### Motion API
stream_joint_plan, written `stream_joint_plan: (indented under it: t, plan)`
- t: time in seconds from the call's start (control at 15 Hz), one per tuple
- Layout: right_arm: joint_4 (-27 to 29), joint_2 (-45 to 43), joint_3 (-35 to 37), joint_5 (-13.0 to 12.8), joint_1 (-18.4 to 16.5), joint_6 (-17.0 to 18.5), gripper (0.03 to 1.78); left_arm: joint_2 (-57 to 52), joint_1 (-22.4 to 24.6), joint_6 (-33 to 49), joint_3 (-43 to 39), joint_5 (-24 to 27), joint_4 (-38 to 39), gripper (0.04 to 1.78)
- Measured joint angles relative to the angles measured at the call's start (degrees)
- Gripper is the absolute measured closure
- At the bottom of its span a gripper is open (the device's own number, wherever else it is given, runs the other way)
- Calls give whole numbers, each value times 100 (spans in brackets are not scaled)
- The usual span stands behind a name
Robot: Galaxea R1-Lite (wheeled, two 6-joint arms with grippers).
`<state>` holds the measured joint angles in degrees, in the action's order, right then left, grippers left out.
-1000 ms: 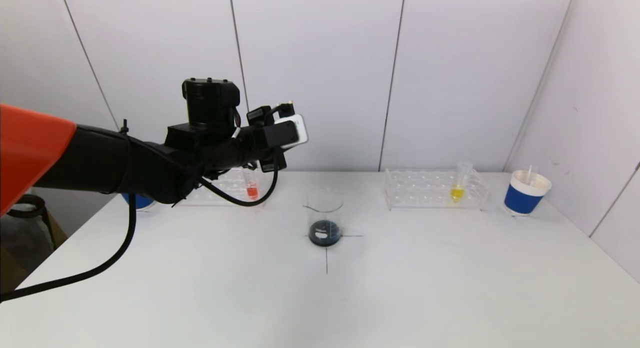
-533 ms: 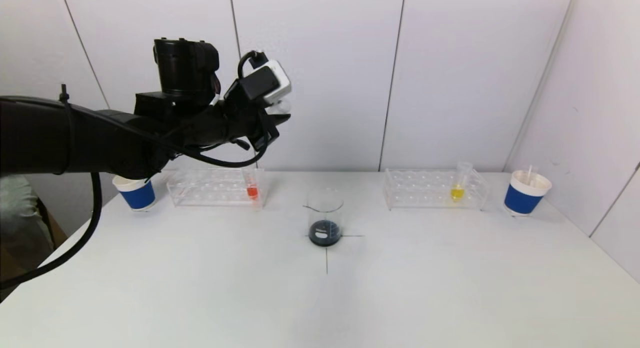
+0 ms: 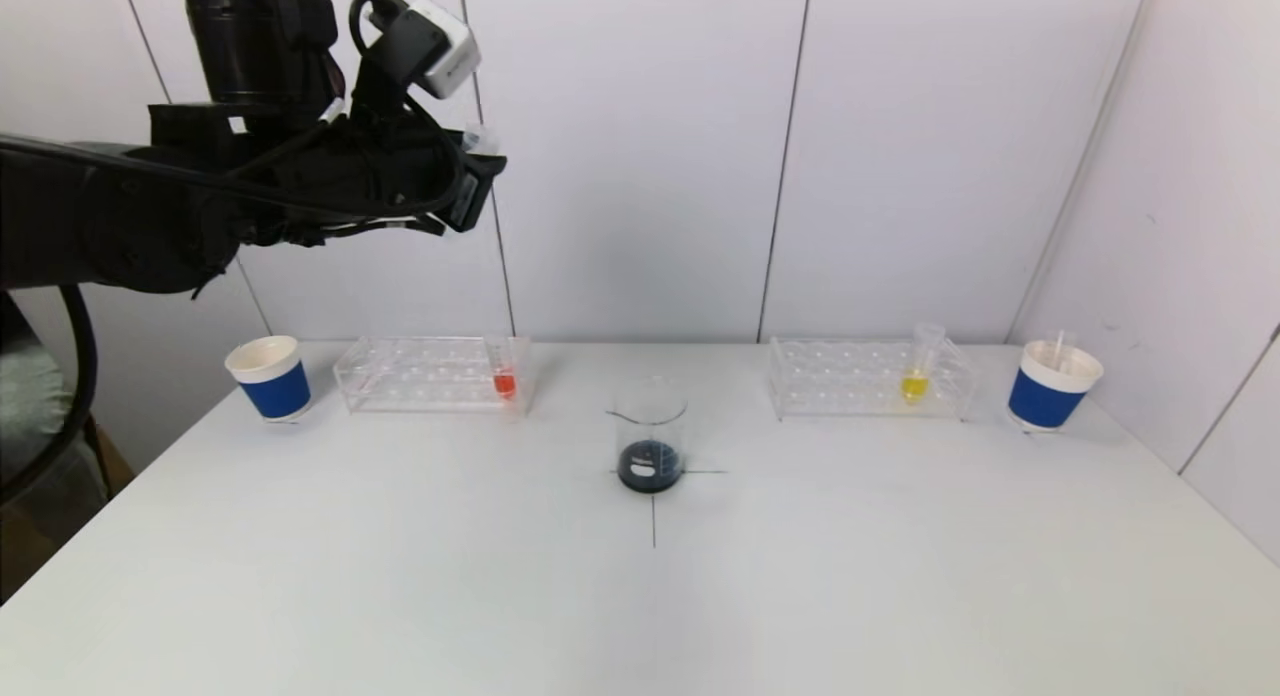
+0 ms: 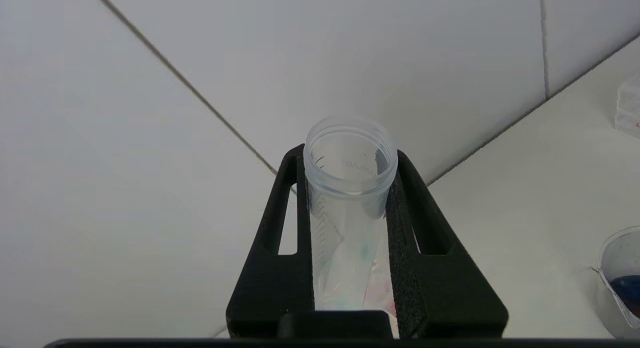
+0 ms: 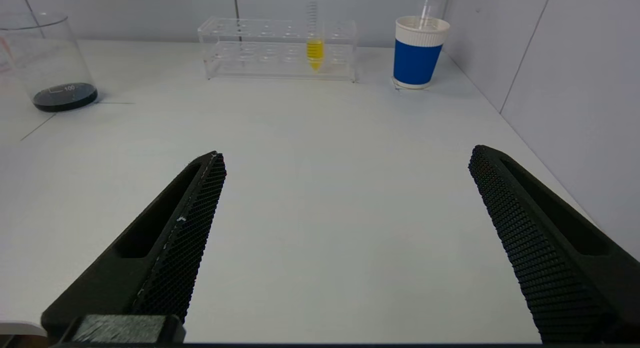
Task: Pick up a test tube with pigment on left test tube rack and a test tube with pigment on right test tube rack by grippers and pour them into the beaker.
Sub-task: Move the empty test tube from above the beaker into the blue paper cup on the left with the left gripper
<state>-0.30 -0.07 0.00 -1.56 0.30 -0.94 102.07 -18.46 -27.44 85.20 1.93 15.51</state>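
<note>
- Left tool [image 4: 350, 208] high above the left rack [image 3: 430, 374], clamped on an emptied-looking tube [image 4: 350, 188].
- Right tool [image 5: 345, 238] wide apart, low over the desk [image 3: 640, 596].
- Beaker [image 3: 650, 436] at centre holds dark liquid.
- Risk: the tilted tube may drip leftover liquid onto the desk.

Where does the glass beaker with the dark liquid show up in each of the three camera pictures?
Head view: beaker mid-table, on the crossed lines.
Left wrist view: only its rim and dark liquid, at the edge.
Right wrist view: far corner.
Shared landmark: the table's back edge, in all three; the yellow test tube links two.
</note>
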Motion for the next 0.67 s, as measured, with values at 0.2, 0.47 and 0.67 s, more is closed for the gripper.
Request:
stream_joint_plan:
  t: [0.2, 0.47, 0.67]
  plan:
    - [0, 0, 0, -1, 0, 0, 4, -61, 468, 443, 143, 13, -62, 138]
    - [0, 0, 0, -1, 2, 0, 4, -52, 1058, 831, 195, 38, -22, 138]
    - [-2, 0, 0, 0, 2, 0, 4, -48, 1532, 1251, 160, 41, -51, 138]
